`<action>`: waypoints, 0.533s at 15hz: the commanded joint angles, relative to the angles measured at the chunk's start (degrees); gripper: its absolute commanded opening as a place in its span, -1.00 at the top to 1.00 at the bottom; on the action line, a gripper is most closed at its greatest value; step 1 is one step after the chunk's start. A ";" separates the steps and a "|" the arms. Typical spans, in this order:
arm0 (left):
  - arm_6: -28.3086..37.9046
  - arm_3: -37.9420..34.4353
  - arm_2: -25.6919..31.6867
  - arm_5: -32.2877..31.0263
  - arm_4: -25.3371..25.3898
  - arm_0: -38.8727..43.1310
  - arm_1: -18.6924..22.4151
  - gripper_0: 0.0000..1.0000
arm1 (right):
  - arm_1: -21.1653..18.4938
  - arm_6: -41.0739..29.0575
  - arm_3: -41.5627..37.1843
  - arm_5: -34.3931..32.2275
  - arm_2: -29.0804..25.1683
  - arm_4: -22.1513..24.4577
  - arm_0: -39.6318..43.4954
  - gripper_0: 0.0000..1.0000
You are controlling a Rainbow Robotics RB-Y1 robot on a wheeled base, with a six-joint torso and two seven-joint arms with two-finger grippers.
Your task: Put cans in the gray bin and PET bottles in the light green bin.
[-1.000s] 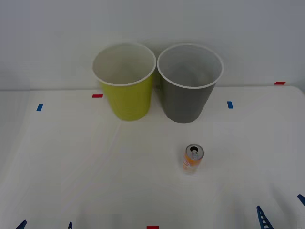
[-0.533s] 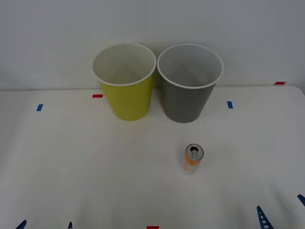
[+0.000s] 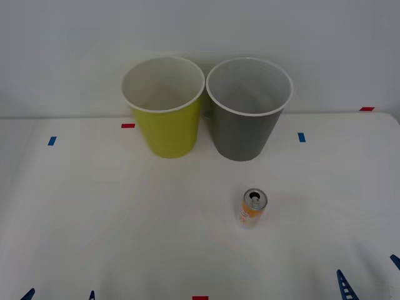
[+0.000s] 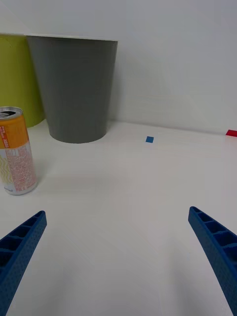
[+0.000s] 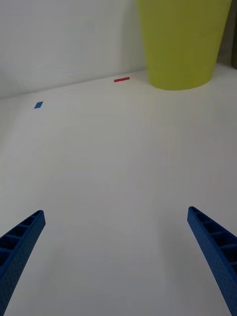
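Standing upright: can (image 3: 253,207) — nr gray bin (image 3: 247,125) | lime bin (image 3: 166,128) beside | both grippers spread wide, holding nothing

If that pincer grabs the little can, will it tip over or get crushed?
The can stands upright, tall and slim, so a sideways nudge could well tip it, and then it would probably roll. Its top is open, so it is likely empty, light and easy to dent. The right pincer is open nearby.

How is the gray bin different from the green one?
The gray bin is dark gray outside and pale gray inside; the green bin is lime outside and white inside. The gray bin stands on the right, closer to the can; the green bin stands on the left. Both are upright, empty, cup-shaped, white-rimmed and about equal in size.
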 commanded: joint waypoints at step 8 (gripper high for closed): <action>0.00 0.00 0.00 0.00 0.00 0.00 0.00 -1.00 | 0.00 0.00 0.00 0.00 0.00 0.00 0.00 -1.00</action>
